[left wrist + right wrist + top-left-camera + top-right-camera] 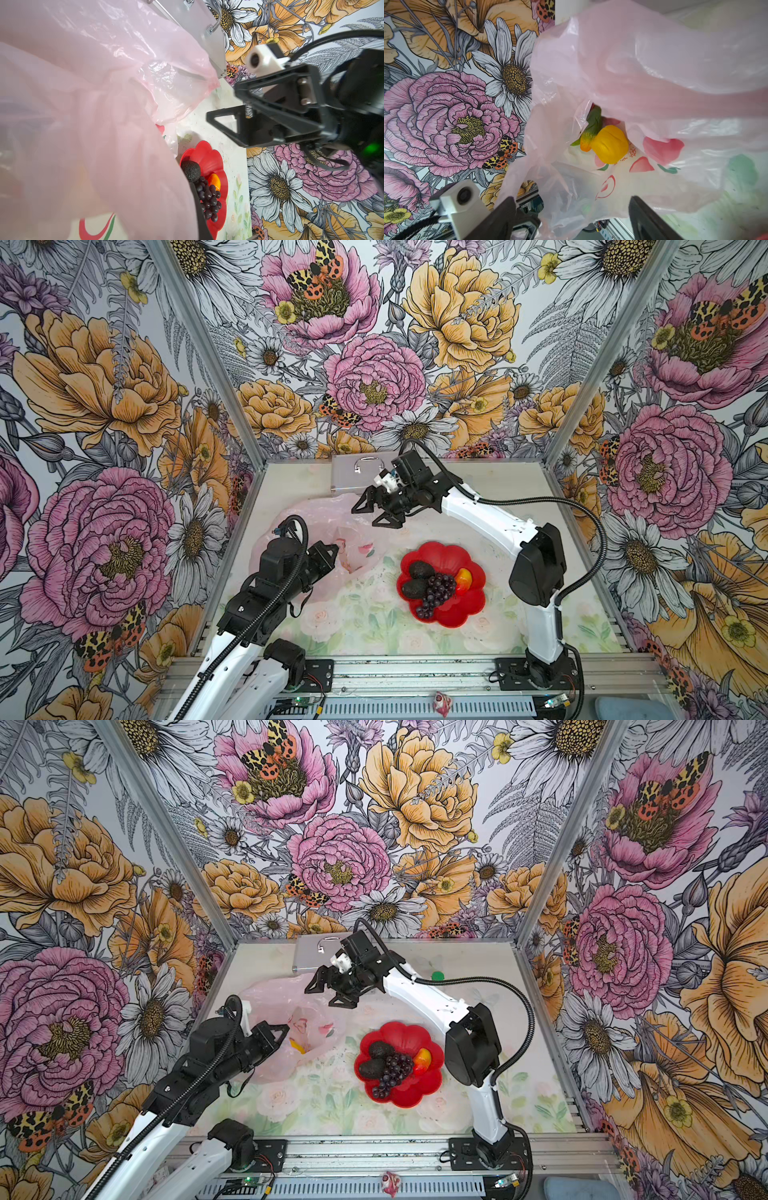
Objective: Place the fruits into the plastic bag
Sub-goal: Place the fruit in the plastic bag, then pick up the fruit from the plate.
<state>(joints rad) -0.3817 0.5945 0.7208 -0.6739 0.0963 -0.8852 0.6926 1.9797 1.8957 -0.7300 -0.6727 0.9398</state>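
Plastic bag [320,518] at 9 o'clock; I've got L gripper [332,551] pinching its rim, R gripper [372,515] spread above. Yellow fruit [610,145], green-red mango [592,128] inside; avocados [422,569], grapes [438,593] on red plate [457,614], 4 o'clock.

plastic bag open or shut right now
Open: left gripper holds the plastic bag rim up; right wrist view shows a yellow fruit and green-red mango through the mouth.

Pale-pink plastic bag [328,510]: translucent, crinkly, red fruit prints, crumpled just left of red plate [453,620], mouth open. Inside, touching: yellow fruit [610,145], green-red mango [592,126]. On plate: 2 dark avocados [422,569], purple grape bunch [438,593], orange-yellow mango [463,580].
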